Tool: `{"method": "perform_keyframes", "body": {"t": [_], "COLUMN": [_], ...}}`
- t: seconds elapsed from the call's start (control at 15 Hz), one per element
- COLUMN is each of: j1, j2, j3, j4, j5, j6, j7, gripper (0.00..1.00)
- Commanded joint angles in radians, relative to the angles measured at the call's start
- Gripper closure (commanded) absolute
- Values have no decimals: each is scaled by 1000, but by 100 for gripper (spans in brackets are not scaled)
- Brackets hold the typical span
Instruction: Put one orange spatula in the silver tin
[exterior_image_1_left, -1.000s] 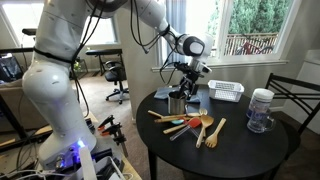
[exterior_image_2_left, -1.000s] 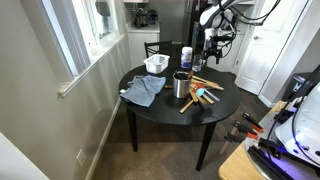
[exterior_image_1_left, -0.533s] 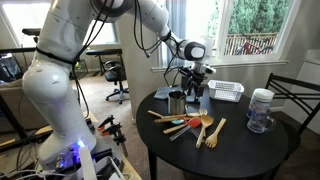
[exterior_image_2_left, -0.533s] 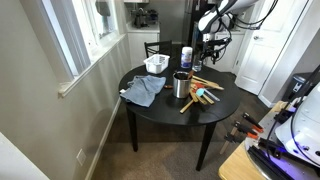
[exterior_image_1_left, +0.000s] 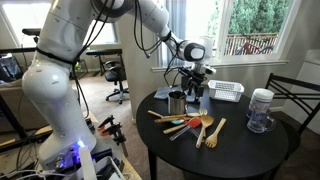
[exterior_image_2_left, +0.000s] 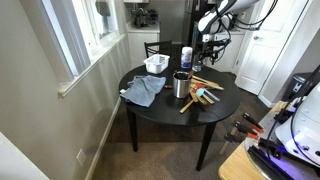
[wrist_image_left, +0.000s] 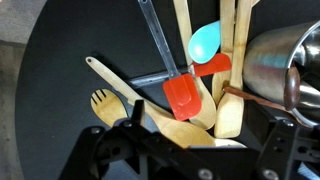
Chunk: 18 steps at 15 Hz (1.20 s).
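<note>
The silver tin stands upright on the round black table; it also shows in an exterior view and at the right edge of the wrist view. A pile of utensils lies next to it. In the wrist view an orange spatula with a clear handle lies on wooden spoons, and a second orange spatula lies by a blue one. My gripper is open and empty, hanging above the pile beside the tin; it shows in both exterior views.
A white slotted basket and a clear jar stand at the back of the table. A blue cloth lies on the table's far side from the utensils. A chair stands by the table.
The gripper has come down a little toward the utensils and the tin, and is still moving. Nothing on the table has moved.
</note>
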Motion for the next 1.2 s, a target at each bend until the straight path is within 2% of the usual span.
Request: {"method": "perform_keyframes", "body": {"t": [0.0,0.6,0.93,1.13], "j1": [-26,-25,-31,-49], "j2": [44,177,234,262], "j3": [16,1,21,41], "j4": [-36,-109,-145,-136], "j5": [36,2,6,18], "j6": [79,229,471,531], "j7": [7,-21,-69,-93], "gripper": [0,0,0,0]}}
